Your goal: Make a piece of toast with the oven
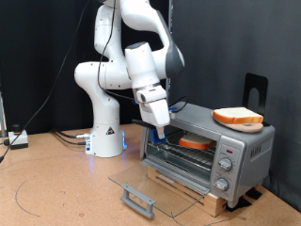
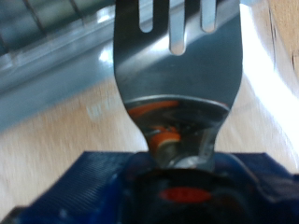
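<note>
The silver oven (image 1: 246, 143) stands on a wooden base at the exterior view's right. Its glass door (image 1: 160, 181) is folded down flat. One piece of toast (image 1: 195, 143) lies on the rack inside. A second, alike slice (image 1: 237, 117) rests on a plate on the oven's top. My gripper (image 1: 161, 130) hangs at the oven's open mouth, at the left side of the opening. In the wrist view my gripper (image 2: 182, 173), with blue-padded fingers (image 2: 93, 187), is shut on the handle of a slotted metal spatula (image 2: 177, 65), whose blade points away from the hand.
The door handle (image 1: 138, 200) juts towards the exterior view's bottom. A black stand (image 1: 256, 89) rises behind the oven. The arm's white base (image 1: 105, 137) and cables (image 1: 66, 137) sit on the wooden table (image 1: 56, 188) at the left.
</note>
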